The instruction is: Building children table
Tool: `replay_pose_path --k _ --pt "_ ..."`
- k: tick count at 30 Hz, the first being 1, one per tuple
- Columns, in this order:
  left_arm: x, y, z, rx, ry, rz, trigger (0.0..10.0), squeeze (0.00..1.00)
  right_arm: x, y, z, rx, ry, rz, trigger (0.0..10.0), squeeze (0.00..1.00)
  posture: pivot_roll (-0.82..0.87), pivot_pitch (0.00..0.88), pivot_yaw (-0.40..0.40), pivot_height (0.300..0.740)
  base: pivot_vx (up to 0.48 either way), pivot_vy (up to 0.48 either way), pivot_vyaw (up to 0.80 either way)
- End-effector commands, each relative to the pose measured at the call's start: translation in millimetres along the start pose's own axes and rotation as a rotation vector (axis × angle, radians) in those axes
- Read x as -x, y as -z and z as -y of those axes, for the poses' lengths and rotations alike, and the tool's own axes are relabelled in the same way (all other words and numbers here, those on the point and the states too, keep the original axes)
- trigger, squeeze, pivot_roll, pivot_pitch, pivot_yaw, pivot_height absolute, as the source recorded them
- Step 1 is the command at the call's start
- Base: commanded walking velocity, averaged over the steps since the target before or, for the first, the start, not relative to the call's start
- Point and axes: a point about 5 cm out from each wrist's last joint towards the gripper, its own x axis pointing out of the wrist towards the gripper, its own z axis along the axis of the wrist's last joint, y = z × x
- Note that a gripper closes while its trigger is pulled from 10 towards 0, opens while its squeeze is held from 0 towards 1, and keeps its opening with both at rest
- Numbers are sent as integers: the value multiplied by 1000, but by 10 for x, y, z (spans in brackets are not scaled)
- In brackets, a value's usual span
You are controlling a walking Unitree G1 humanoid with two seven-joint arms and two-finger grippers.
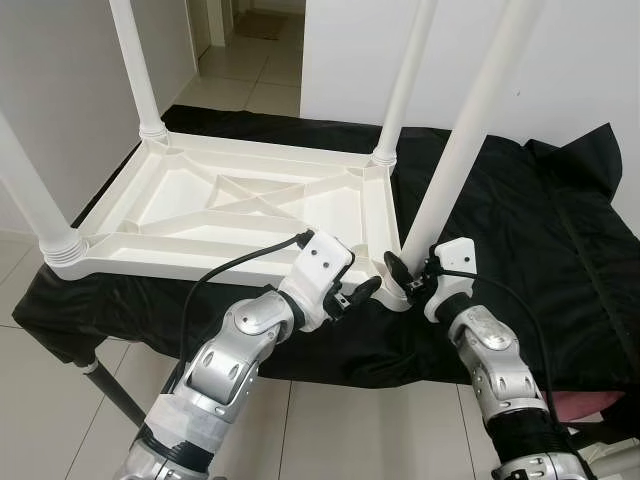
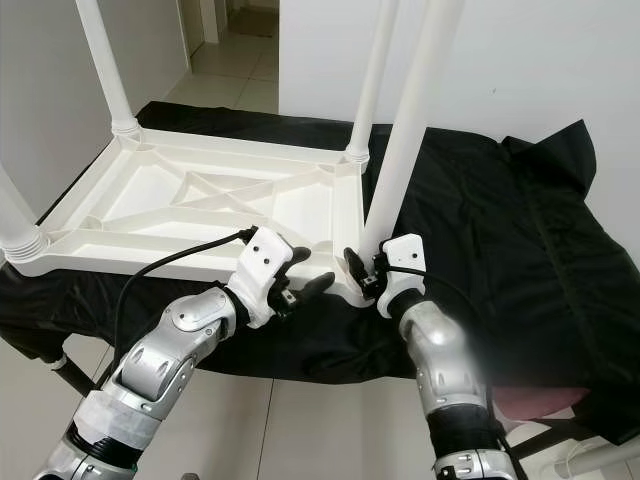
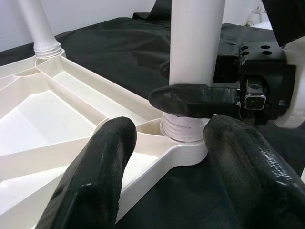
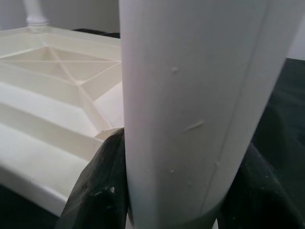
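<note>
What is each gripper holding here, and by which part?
The right gripper clamps the near-right table leg just above its threaded base. The left gripper is open beside that corner, holding nothing.

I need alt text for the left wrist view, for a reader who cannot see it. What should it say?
The right hand grips a white table leg just above its threaded base, which sits in the corner socket of an upturned white table top. The left hand is open, its two black fingers on either side of that corner. A black cloth lies beneath.
</note>
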Motion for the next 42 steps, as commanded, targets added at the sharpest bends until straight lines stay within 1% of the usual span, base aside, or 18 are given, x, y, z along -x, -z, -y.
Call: replay_pose_path --k 1,2,5,7,8,10,13,17,21,22,23,24,31,34,38,39,40,42 --pt "7 41 6 2 -4 -16 10000 0 13 32 -68 -23 67 -28 10000 0 -4 0 -50 740 0 0 0" --pt "7 41 6 2 -4 -16 10000 0 13 32 -68 -23 67 -28 10000 0 -4 0 -50 740 0 0 0" --pt "11 42 -7 0 -8 -15 10000 0 29 19 -123 -55 207 -28 10000 0 2 0 -53 740 0 0 0" --pt "12 41 -8 -1 -8 -14 10000 0 34 19 -128 -55 230 -28 10000 0 2 0 -53 740 0 0 0" --pt "13 46 -21 -2 -15 -16 10000 0 55 0 -177 -60 309 -19 10000 0 5 0 -57 740 0 0 0" --pt "13 46 -21 -2 -15 -16 10000 0 55 0 -177 -60 309 -19 10000 0 5 0 -57 740 0 0 0" --pt "13 50 -27 -6 -22 -16 10000 0 70 3 -237 -97 404 -29 10000 0 11 0 -61 740 0 0 0" --pt "13 47 -34 -2 -32 -14 10000 0 37 -13 -349 -137 408 -36 10000 0 12 0 -57 740 0 0 0" --pt "8 38 -24 -4 -23 -13 10000 0 35 -49 -330 -114 382 -17 10000 0 13 0 -57 740 0 0 0" --pt "10 40 -27 -5 -23 -14 10000 0 38 -50 -317 -112 379 -14 10000 341 13 0 -56 740 0 0 0" --pt "10 40 -27 -5 -23 -14 10000 0 38 -50 -317 -112 379 -14 10000 341 13 0 -56 740 0 0 0" --pt "13 43 -35 -4 -26 -17 10000 0 48 -65 -292 -110 370 -2 10000 1000 13 0 -54 740 0 0 0" --pt "24 46 -26 -1 -22 -16 10000 0 85 -109 -212 -89 318 26 10000 1000 11 0 -54 740 0 0 0" --pt "36 59 -20 -1 -22 -22 10000 0 126 -96 -173 -57 231 32 10000 1000 14 0 -57 740 0 0 0" --pt "39 64 -23 2 -24 -24 10000 0 141 -78 -149 -63 184 21 10000 1000 12 0 -56 740 0 0 0" --pt "38 65 -23 2 -25 -25 10000 0 144 -79 -144 -53 151 20 10000 584 13 0 -58 740 0 0 0" --pt "38 66 -24 2 -26 -26 10000 0 148 -79 -140 -54 118 21 10000 0 13 0 -57 740 0 0 0" --pt "37 68 -23 1 -24 -28 10000 0 157 -75 -116 -29 26 17 10000 0 12 0 -53 740 0 0 0"
